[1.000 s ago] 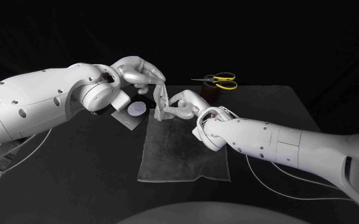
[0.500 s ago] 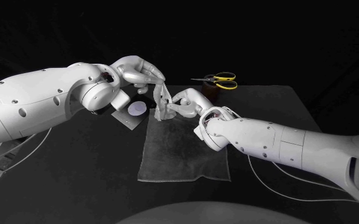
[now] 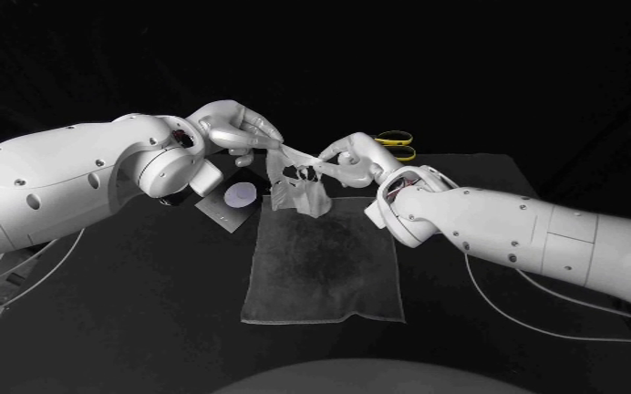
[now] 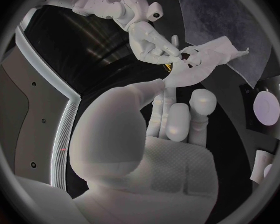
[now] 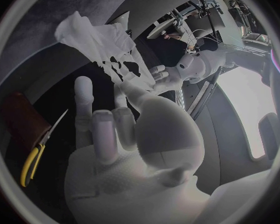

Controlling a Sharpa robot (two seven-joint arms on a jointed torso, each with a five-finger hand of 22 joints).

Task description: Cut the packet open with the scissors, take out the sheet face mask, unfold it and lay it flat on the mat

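Surface: black desk (image 3: pixel 145 321) against a dark backdrop, with a grey rectangular cloth mat (image 3: pixel 322 271) lying at its middle.
Task item: thin white sheet face mask (image 3: pixel 297 186), out of its packet and only partly opened, creased and bunched. It hangs in the air between the two hands, over the mat's far end. Whether its lower edge touches the mat cannot be told.
Left hand: silver left hand (image 3: pixel 237 128), fingers pinching one upper edge of the mask.
Right hand: silver right hand (image 3: pixel 348 159), thumb and a finger pinching the opposite upper edge, the other fingers partly curled.
Packet: flat silvery packet with a white round mark (image 3: pixel 234 201) lies on the desk just beside the mat's far left corner.
Scissors: yellow-handled scissors (image 3: pixel 396 142) sit at the desk's far side behind the right hand, apart from both hands.
Step in hand (judged): unfolding the mask.
Progress (judged): cutting and extraction look done. Spreading and laying flat are not yet done.
Method advised: draw the hands apart evenly and gently, keeping each pinch on an outer edge. Set the hanging edge on the mat first, lay the rest down along it, and release only once the mask is flat.
Risk (judged): the sheet looks thin and has cut-outs, so an uneven pull may tear it, and the folds may cling together.
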